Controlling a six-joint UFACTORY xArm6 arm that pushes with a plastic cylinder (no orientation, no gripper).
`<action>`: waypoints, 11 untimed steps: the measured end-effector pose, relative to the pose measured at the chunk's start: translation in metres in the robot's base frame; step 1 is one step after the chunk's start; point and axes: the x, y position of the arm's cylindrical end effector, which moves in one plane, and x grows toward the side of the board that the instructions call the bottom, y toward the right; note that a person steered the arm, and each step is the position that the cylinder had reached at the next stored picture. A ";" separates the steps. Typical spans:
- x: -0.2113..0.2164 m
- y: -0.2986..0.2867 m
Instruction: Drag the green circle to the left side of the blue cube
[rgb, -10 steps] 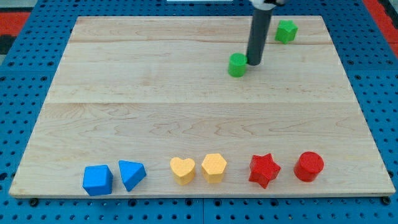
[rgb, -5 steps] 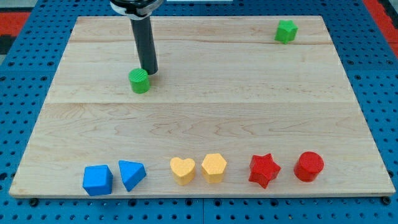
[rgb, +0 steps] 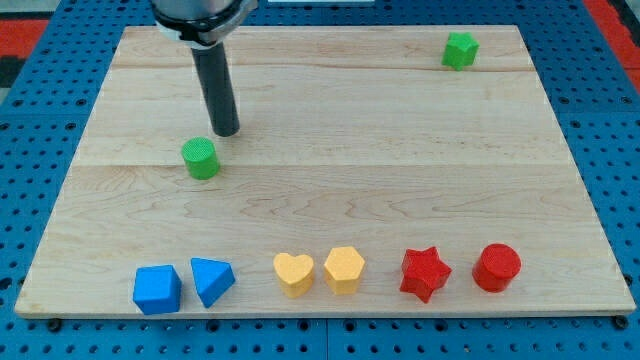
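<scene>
The green circle (rgb: 201, 158) is a short green cylinder on the wooden board (rgb: 420, 170), left of centre. My tip (rgb: 226, 132) is just above and to the right of it, a small gap apart. The blue cube (rgb: 157, 289) sits at the view's bottom left, well below the green circle. A blue triangular block (rgb: 211, 280) lies right beside the cube on its right.
Along the bottom edge, from left to right, stand a yellow heart (rgb: 293, 273), a yellow hexagon (rgb: 344, 269), a red star (rgb: 425, 273) and a red circle (rgb: 496, 267). A green hexagon-like block (rgb: 460, 49) sits at the top right.
The green circle has slid left and down the board, from upper centre to left of centre. My tip moved along with it, staying at its upper right.
</scene>
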 end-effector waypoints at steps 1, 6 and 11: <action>0.000 -0.032; 0.082 0.008; 0.102 -0.041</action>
